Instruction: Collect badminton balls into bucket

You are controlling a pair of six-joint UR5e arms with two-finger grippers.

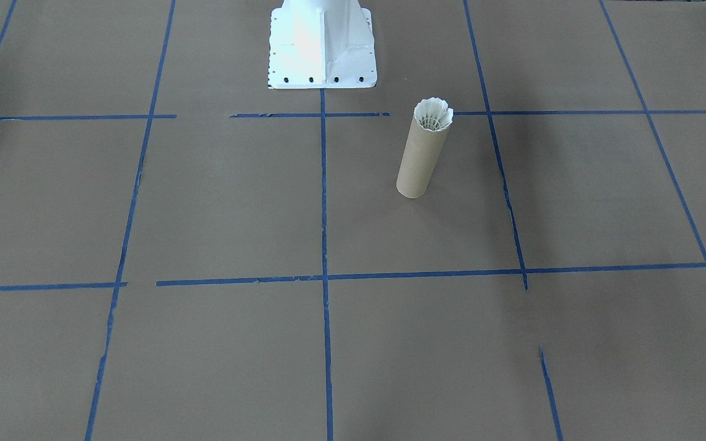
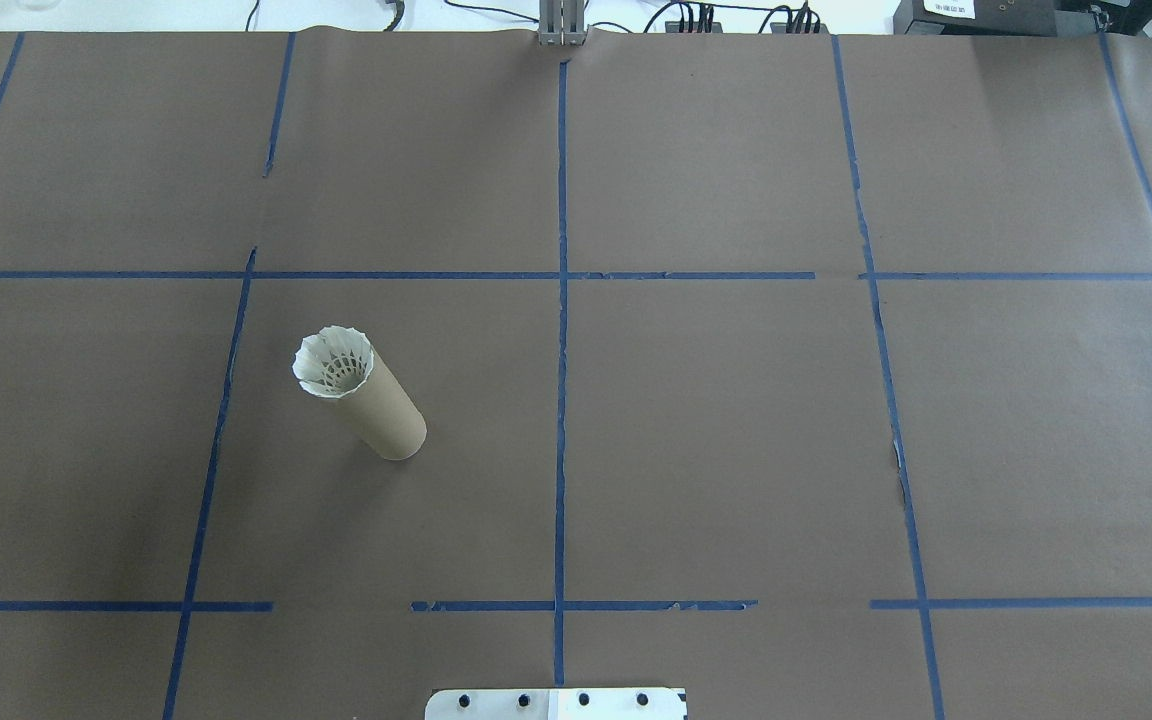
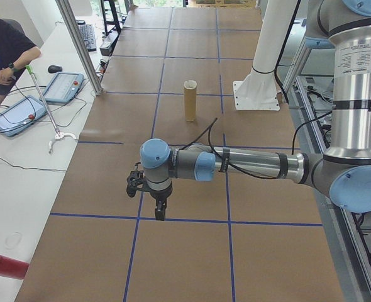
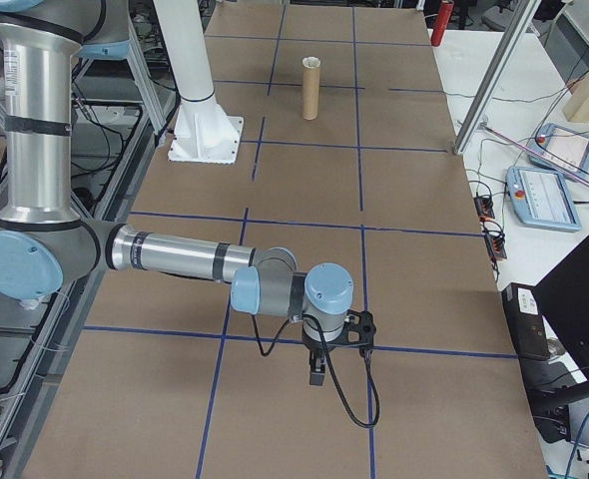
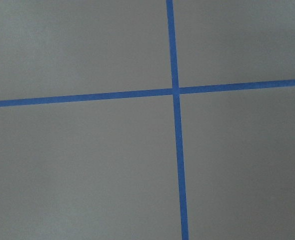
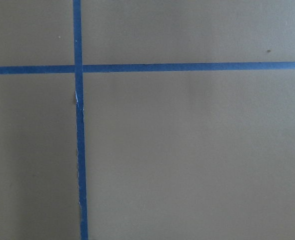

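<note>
The cardboard tube (image 2: 376, 405) is standing upright on the robot's left half of the table, long axis vertical, a white shuttlecock (image 2: 334, 361) sitting in its mouth with the feather skirt showing at the rim. No loose shuttlecock is lying anywhere on the brown paper. Both arms are hanging well apart from the tube, toward the table's ends, the left gripper (image 3: 159, 211) being the nearer. Neither it nor the right gripper (image 4: 316, 371) is appearing anywhere but the side views, so their opening and hold cannot be told.
</note>
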